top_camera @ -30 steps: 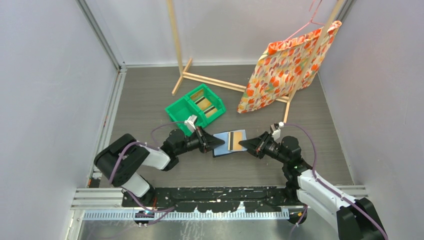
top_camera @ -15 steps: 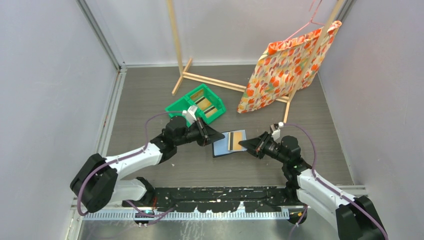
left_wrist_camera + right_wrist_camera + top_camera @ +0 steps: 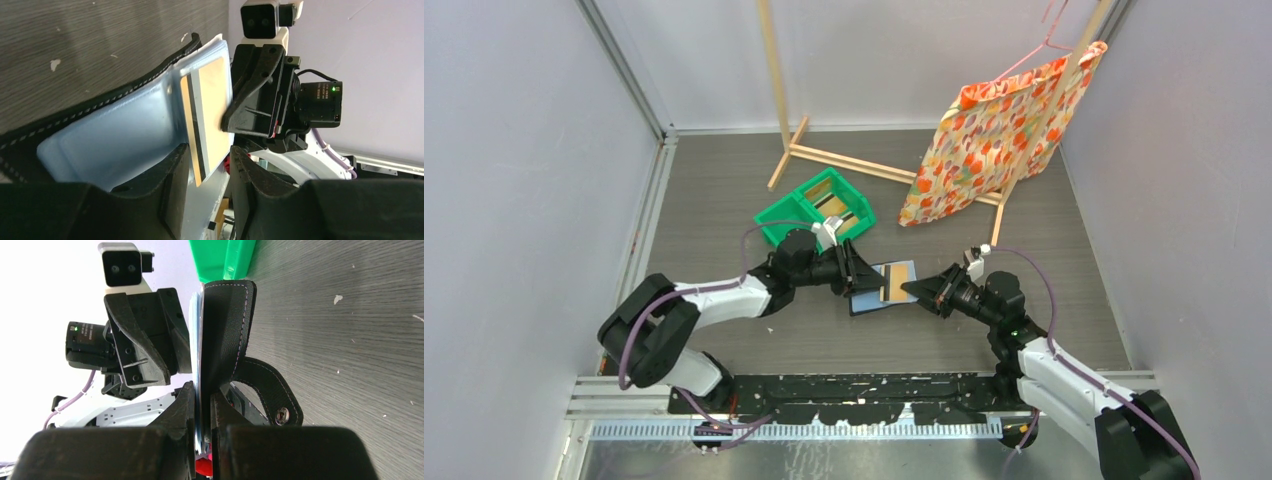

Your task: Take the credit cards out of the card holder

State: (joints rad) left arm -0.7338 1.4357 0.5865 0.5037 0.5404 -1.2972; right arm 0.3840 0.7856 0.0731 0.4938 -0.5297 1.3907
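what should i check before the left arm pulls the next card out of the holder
1. Hold of the right end effector on the card holder edge: ok, clamped.
2. Holder spread open, inner pockets showing: ok.
3. The striped card in plain view on the open half: ok.
4. The left end effector lined up, jaws either side of the card's end: ok.
5. Left grip closed on the card: not ok, jaws apart.
6. Only one card between the jaws: cannot tell.

Both arms reach low and inward, their tips near each other. The left hand [image 3: 867,279] has its jaws parted. The right hand [image 3: 908,288] is pinched on the card holder [image 3: 865,303].
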